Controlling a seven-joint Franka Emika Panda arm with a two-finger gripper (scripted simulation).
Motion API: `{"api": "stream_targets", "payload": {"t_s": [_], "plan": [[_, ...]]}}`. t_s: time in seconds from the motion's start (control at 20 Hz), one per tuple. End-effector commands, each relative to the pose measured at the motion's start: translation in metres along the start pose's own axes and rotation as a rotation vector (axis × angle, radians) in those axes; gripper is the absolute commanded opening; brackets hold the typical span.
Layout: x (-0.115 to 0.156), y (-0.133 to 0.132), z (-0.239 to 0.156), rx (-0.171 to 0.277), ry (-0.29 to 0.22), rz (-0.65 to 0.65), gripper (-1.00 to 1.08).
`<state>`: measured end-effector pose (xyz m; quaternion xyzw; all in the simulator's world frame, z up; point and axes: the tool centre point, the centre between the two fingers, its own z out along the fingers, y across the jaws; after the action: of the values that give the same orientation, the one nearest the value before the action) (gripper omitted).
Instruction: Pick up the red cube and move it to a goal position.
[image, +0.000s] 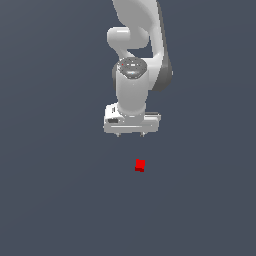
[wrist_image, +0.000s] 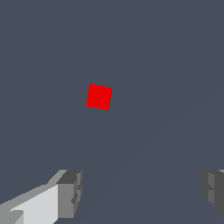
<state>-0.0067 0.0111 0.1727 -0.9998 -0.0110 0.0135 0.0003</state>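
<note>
The red cube (image: 140, 165) is a tiny bright-red block lying on the flat dark grey floor. My white gripper (image: 130, 135) hangs above it and a little toward the exterior view's left, clearly apart from it. In the wrist view the cube (wrist_image: 99, 96) lies on the floor ahead of the two grey fingertips (wrist_image: 70, 192), outside the gap between them. The fingers stand wide apart, so the gripper (wrist_image: 142, 190) is open and empty.
The dark grey floor (image: 55, 200) spreads in every direction with no other object in view. The white arm (image: 137, 55) rises behind the gripper toward the top of the exterior view.
</note>
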Motion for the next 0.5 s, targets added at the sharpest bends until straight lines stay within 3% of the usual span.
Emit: {"api": "stream_targets", "payload": {"t_s": [0.0, 0.45], "plan": [[0.0, 0.0, 0.0, 0.0, 0.0, 0.0, 1.0], [0.008, -0.007, 0.021, 0.0, 0.004, 0.026, 1.0]]}}
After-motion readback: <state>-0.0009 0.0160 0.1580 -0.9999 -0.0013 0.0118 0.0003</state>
